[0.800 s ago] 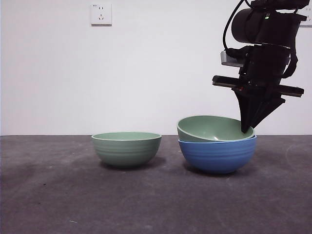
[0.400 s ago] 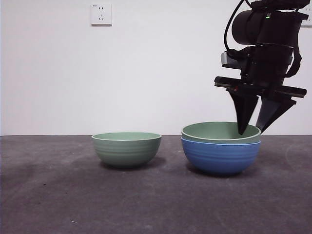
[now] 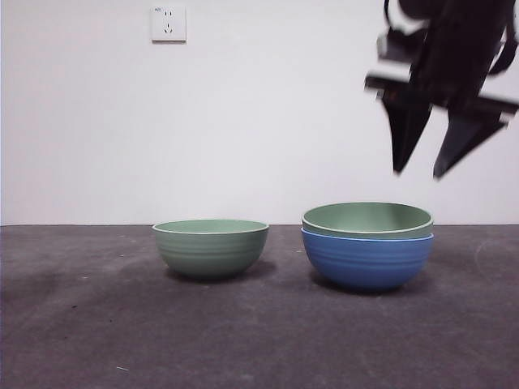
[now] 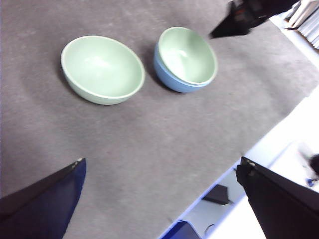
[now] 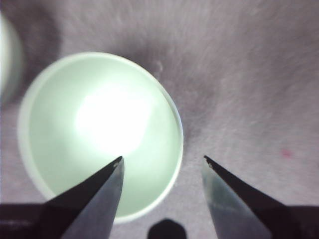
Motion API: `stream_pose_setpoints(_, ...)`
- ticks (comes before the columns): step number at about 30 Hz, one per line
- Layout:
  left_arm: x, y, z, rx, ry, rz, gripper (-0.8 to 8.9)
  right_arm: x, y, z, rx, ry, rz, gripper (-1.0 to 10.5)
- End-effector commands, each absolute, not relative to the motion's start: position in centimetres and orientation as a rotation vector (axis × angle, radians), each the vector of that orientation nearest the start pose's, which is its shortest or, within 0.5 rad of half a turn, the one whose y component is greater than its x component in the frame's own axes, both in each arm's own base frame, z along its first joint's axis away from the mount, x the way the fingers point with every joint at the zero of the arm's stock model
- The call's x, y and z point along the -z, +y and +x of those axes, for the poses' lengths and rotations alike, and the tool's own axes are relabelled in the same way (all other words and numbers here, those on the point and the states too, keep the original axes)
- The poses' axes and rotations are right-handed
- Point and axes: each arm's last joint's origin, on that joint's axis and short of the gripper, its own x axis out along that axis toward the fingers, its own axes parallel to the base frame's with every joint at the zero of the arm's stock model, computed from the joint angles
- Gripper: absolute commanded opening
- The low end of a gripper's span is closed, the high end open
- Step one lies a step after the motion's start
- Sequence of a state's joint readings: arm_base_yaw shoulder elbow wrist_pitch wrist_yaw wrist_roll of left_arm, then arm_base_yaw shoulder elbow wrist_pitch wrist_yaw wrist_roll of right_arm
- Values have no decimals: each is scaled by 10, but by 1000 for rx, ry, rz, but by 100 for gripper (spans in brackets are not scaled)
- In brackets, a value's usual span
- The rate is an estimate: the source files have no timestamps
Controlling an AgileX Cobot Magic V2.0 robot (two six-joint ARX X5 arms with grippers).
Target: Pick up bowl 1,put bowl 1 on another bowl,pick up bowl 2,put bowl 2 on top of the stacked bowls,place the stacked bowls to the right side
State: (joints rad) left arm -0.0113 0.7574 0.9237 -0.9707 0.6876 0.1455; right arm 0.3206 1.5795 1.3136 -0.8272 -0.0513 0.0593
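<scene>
You're looking at a white wall behind a dark grey surface. Your right hand hangs open and empty above the stack's right rim, clear of it. The blue bowl sits right of centre on the surface with bowl 1, pale green, nested level inside it. Bowl 2 stands alone to their left, near but apart. Your left hand waits high over the surface, jaws spread wide, holding nothing. A socket sits on the wall.
</scene>
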Motion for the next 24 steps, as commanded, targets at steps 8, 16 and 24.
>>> stream_pose_setpoints(8, -299, -45, 198, 578, 777, -169, 700, -353, 81, 237, -328, 861, -64, 261)
stream_pose_setpoints(16, -277, -86, 273, 422, 880, -73, 699, -385, 63, 185, -335, 760, -50, 261)
stream_pose_setpoints(24, -223, -122, 362, 341, 1074, -11, 688, -396, 50, 146, -337, 740, -47, 260)
